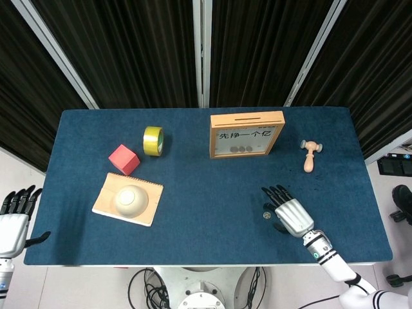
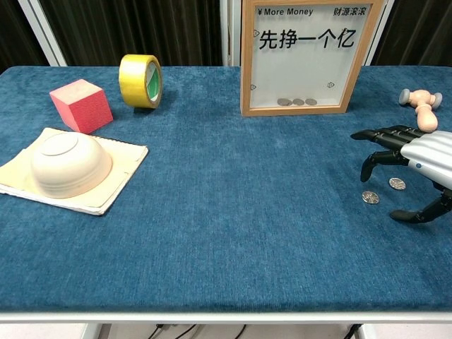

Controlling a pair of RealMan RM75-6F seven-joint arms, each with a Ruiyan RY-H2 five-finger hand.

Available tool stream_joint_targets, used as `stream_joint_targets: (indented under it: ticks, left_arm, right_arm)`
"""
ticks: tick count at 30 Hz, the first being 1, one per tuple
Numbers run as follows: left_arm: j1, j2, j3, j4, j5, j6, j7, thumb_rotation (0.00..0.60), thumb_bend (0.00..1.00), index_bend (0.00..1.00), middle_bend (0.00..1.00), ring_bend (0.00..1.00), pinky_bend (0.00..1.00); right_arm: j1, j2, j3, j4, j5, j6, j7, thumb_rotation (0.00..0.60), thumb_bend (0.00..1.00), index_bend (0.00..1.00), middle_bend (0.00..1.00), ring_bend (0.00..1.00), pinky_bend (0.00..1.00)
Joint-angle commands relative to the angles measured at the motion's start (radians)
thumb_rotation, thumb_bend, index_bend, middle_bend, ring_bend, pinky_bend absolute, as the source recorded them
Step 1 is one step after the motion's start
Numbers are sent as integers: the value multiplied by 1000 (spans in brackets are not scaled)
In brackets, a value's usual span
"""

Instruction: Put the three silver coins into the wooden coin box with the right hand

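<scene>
Right hand [image 2: 417, 166] hovers w/ fingers [image 2: 373, 164] spread, holding nothing, arched over two silver coins [image 2: 370, 198] on tabletop [image 2: 233, 212], prob. lining up a pinch; coin box [image 2: 304, 56] stands well behind.

Two small round silver coins lie flat on the blue cloth near the table's right front: one [image 2: 370, 198] sits just left of and slightly nearer the front edge than the other [image 2: 397, 183] (they are close but not touching). The upright wooden coin box [image 1: 246, 134], a light frame with a white front panel bearing black characters and a slot in its top edge, stands at the back centre. Three more coins [image 2: 297, 102] rest in a row at its bottom.
</scene>
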Motion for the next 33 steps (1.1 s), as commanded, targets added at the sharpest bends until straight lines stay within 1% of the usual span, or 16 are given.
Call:
stream_joint_targets:
  ticks: [1,8,14,33]
  left_arm:
    - [0,-2,0,2,0,0,-1,600,0,18,0,0,0]
    - [1,-2,0,6,-1,-1,-6,600,0,18,0,0,0]
    - [0,-2,0,7,0,-2,-9,600,0,19,0,0,0]
    - [0,-3,-1,14,-4,-6,-17,600,0,19,0,0,0]
  right_arm:
    - [1,0,1,-1,0,-13,7,600,149,370,0,0,0]
    - [0,-3,9,3,-2,-25,9,600,175,390,0,0,0]
    - [-3,-3,13,2,-4,-29,4,600,176,419,0,0,0]
    - [-2,-12,26,13,0,-58,5,600,176,422,0,0,0]
